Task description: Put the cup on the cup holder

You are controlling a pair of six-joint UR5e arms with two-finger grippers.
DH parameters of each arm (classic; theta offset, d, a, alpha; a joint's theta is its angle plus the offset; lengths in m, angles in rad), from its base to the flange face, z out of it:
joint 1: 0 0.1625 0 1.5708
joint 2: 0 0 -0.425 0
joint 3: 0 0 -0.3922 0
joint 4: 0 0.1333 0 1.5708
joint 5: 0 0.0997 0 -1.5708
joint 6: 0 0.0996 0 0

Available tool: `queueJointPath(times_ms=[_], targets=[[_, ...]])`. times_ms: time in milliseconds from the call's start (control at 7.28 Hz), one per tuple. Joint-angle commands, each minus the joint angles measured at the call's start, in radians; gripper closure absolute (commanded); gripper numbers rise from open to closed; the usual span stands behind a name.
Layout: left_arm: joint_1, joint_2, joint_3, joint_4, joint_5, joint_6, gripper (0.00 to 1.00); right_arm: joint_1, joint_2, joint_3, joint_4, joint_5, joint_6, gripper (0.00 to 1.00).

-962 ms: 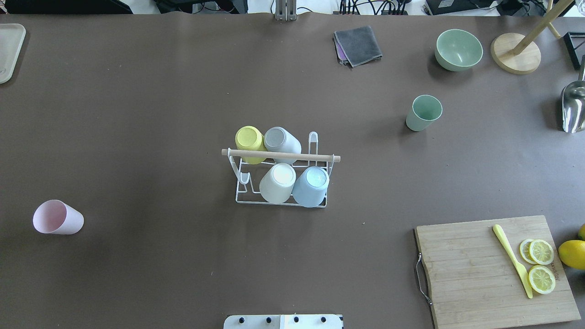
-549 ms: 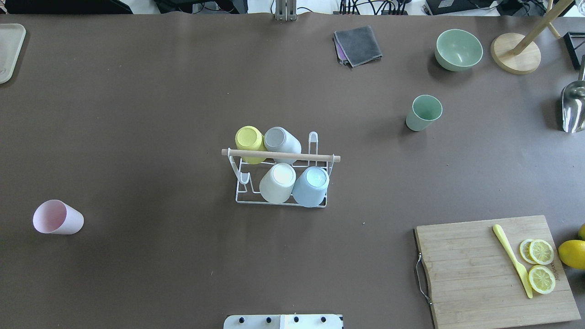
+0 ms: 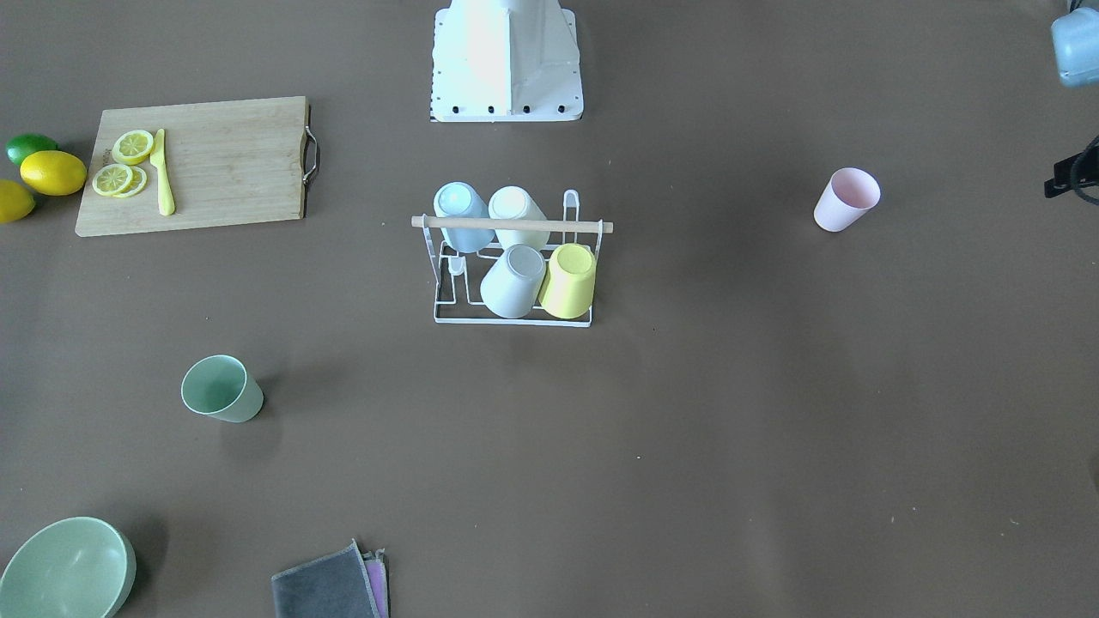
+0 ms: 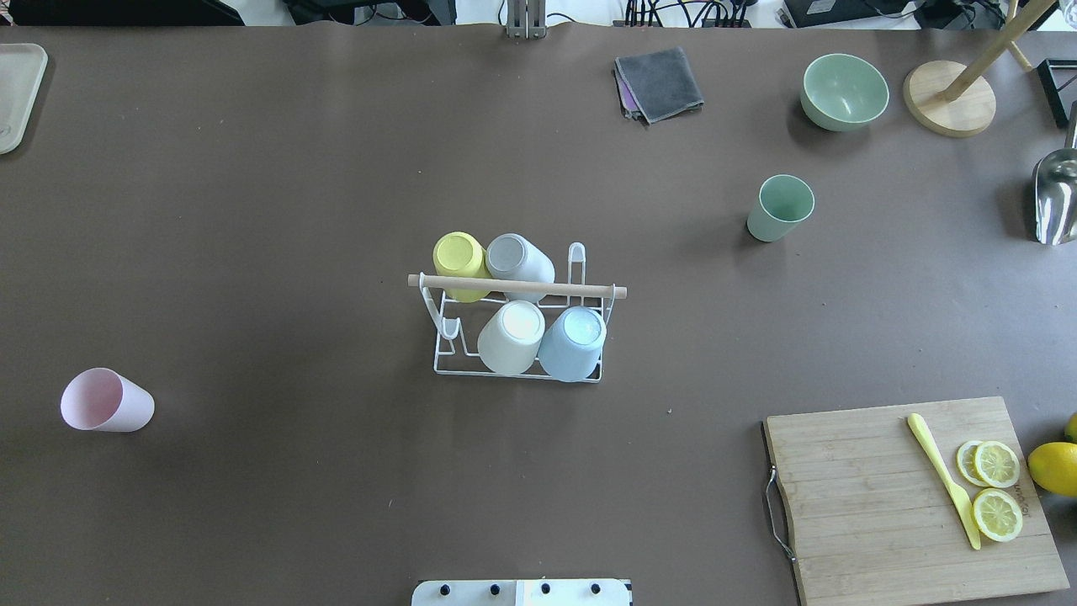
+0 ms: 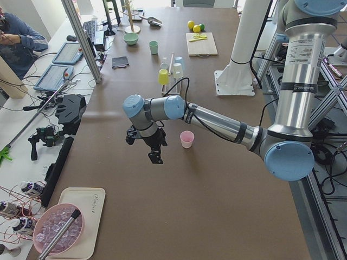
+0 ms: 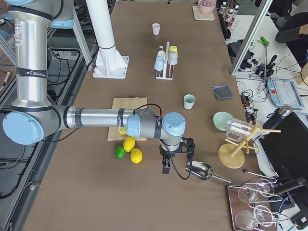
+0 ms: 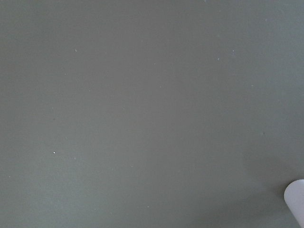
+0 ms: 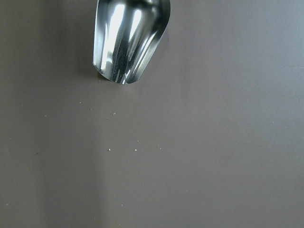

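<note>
- Cup holder [image 4: 580,289] stands mid-table, straight ahead of the robot base, wooden rod handle across its top.
- Four cups sit upside down on its prongs: yellow cup [image 4: 458,257] and grey cup [image 4: 513,257] in the far row, white cup [image 4: 513,332] and light blue cup [image 4: 574,337] in the near row.
- Two prongs are bare: far row on the robot's right end, near row on its left end.
- Pink cup [image 4: 105,402] is upright on the table, mouth up, well apart from the holder on the robot's left.
- Green cup [image 4: 780,209] is upright, mouth up, on the far right side, near the green bowl [image 4: 844,91].
- Left gripper [image 5: 155,154] hangs over bare table just beside the pink cup, fingers pointing down; cannot tell if the fingers are apart or together.
- Left wrist view: bare table, with a pale rounded edge in the bottom-right corner.
- Right gripper [image 6: 166,166] points down near the metal scoop [image 6: 202,171] at the table's right end, not touching it; finger state cannot be told.
- Right wrist view: the scoop's bowl at the top, bare table below.
- Cutting board [image 4: 883,505] on the near right carries lemon slices [image 4: 997,488] and a yellow knife [image 4: 942,480].
- Folded grey cloth [image 4: 660,82] lies at the far edge.
</note>
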Motion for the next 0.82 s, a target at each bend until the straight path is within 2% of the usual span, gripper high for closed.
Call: queueJointPath(times_ms=[0, 137, 275, 412, 687], targets=[[0.115, -0.019, 0.001, 0.006, 0.012, 0.0, 0.02, 0.0, 0.004, 0.001, 0.001, 0.001, -0.001, 0.0], [0.154, -0.059, 0.006, 0.011, 0.072, 0.0, 0.02, -0.002, 0.004, 0.011, -0.002, 0.001, -0.001, 0.0], [0.203, -0.143, 0.027, 0.108, 0.095, 0.0, 0.02, -0.02, 0.004, 0.041, -0.002, -0.004, 0.005, 0.0], [0.276, -0.28, 0.07, 0.236, 0.132, 0.004, 0.02, -0.049, 0.008, 0.082, -0.002, -0.007, 0.015, 0.0], [0.382, -0.383, 0.188, 0.282, 0.138, 0.011, 0.02, -0.125, 0.074, 0.098, -0.002, 0.005, 0.031, 0.0]])
